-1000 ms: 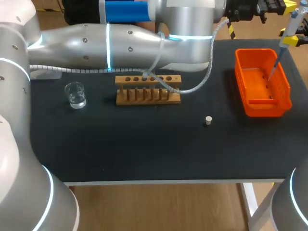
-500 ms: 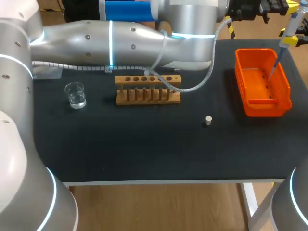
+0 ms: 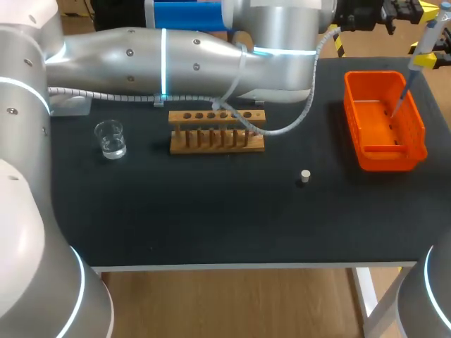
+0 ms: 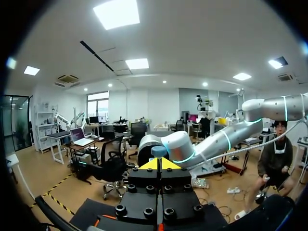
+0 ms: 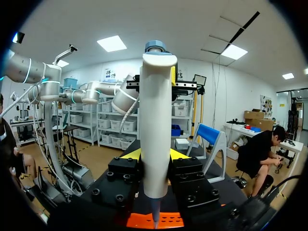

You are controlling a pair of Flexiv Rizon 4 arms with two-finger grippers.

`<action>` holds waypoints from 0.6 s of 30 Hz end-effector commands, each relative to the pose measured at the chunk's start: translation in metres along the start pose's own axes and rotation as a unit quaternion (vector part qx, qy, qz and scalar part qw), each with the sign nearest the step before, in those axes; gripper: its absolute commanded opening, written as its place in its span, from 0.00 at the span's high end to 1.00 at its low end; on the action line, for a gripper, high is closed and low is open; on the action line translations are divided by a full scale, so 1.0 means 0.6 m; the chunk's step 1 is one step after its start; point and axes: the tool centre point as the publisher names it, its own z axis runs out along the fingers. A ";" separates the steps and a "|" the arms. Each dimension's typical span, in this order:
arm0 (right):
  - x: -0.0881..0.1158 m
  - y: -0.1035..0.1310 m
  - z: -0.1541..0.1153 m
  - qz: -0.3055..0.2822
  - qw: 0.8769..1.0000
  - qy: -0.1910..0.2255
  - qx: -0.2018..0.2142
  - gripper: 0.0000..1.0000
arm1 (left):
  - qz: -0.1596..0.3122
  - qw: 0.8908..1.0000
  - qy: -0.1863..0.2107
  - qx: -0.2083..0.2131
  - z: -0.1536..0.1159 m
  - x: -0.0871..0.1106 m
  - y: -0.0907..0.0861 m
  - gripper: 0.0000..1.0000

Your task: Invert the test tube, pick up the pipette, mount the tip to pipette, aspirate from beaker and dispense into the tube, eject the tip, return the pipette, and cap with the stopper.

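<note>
You can read no text, label, number or sign: nothing legible stands on the counter or on the pipette in the right tool.

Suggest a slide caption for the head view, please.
The pipette hangs above the bin; beaker, rack and stopper stand on the table.

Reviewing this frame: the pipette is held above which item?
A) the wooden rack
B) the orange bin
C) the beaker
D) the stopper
B: the pipette, clamped in the right gripper, hangs with its narrow end pointing down into the orange bin.
</note>
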 end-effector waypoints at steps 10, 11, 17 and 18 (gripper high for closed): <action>-0.002 0.004 -0.001 0.000 1.000 0.001 0.001 1.00 | -0.003 1.000 0.002 0.000 0.001 -0.001 0.015 1.00; -0.002 0.004 -0.001 0.000 1.000 0.001 0.001 1.00 | -0.003 1.000 0.002 -0.001 0.001 -0.001 0.016 1.00; -0.002 0.004 -0.001 0.000 1.000 0.001 0.001 1.00 | -0.007 1.000 -0.004 -0.010 0.000 0.000 0.026 1.00; -0.002 0.004 -0.001 0.000 1.000 0.001 0.001 1.00 | -0.007 1.000 -0.004 -0.009 0.000 0.000 0.028 1.00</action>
